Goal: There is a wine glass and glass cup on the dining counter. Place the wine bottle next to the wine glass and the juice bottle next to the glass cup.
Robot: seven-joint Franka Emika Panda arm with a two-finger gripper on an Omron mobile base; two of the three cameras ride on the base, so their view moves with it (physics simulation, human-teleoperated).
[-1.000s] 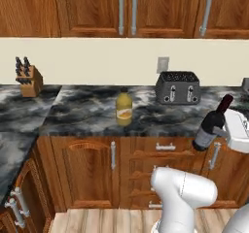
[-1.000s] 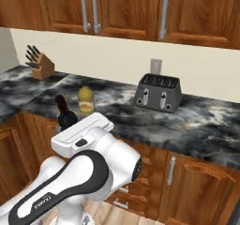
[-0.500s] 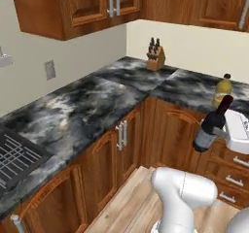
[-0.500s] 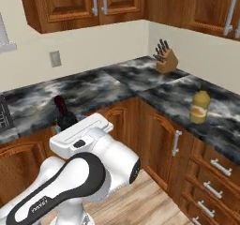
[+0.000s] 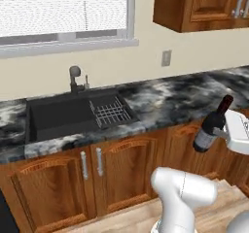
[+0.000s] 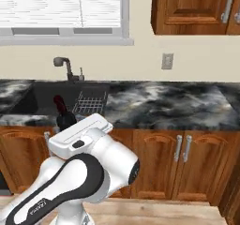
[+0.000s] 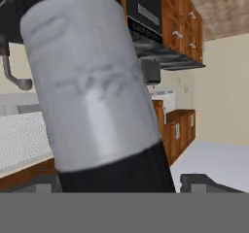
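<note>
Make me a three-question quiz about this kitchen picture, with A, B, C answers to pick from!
1. Where is the wine bottle?
A. In the sink
B. Held in the air by the gripper
C. Lying on the floor

2. What colour is the bottle's top?
A. Dark red
B. Yellow
C. White

3. How does the bottle sit?
A. Flat on its side
B. Upside down
C. Tilted, neck up

Answers:
1. B: the bottle hangs before the cabinets, gripped at its body.
2. A: the cap shows dark red in both base views.
3. C: its neck leans up and to the side.

Wine bottle (image 6: pixel 63 115) held in plain view by the arm
</note>
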